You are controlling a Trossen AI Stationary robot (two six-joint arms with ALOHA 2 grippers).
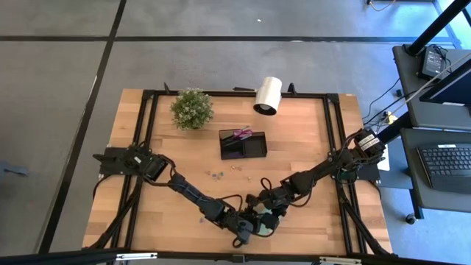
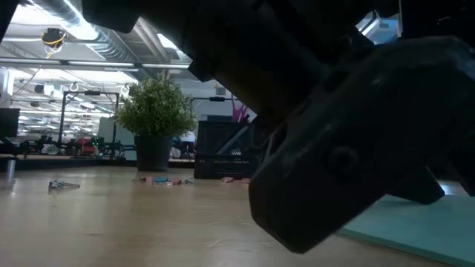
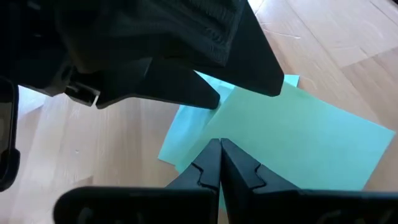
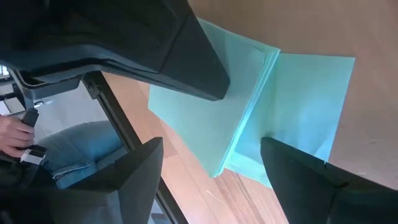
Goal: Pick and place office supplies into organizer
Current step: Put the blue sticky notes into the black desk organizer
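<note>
The pad [image 3: 292,137] lay under both grippers: left gripper [image 3: 221,163] clenched empty over it, right gripper [image 4: 211,168] spread wide. Best straddle its edges squarely before closing.

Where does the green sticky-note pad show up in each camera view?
High: pad at the near table edge, between both tools.
Low: pale green sheet at lower right, under the dark arm.
Left wrist: centre right.
Right wrist: centre.
Shared landmark: the left tool, shut over the pad.
</note>
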